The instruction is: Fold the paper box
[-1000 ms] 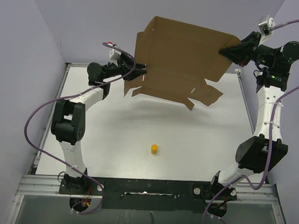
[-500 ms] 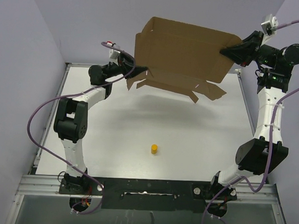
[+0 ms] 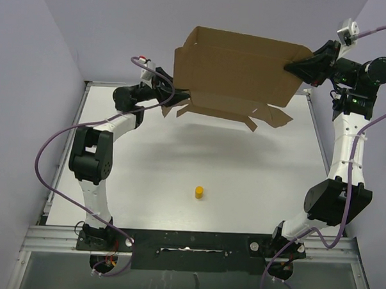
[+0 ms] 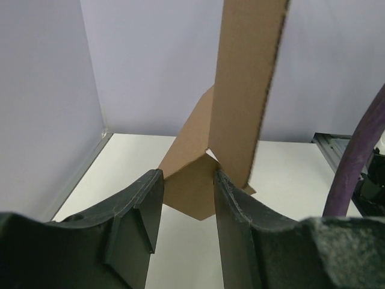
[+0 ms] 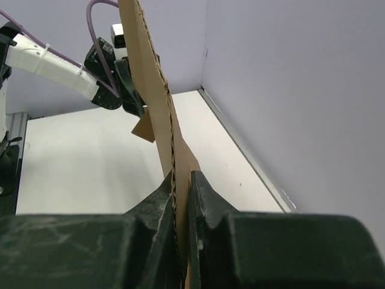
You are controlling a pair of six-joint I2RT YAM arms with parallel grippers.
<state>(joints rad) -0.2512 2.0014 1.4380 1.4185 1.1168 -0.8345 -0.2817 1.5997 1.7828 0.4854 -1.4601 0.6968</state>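
Two end effectors: the right end effector (image 5: 179, 180) pinched an edge of the plain brown cardboard die-cut box sheet (image 3: 238, 63); the left end effector (image 4: 186, 180) was spread, a flap corner showing between its fingers.
Box: hung in the air above the far end of the white tabletop (image 3: 256, 166).
Risk: held on one side only, the sheet could swing or slip, and the left fingers could then miss the flap when they close.

room to pass beneath the hanging paper box (image 3: 238, 66); yellow cylinder (image 3: 198, 193) stands well apart.
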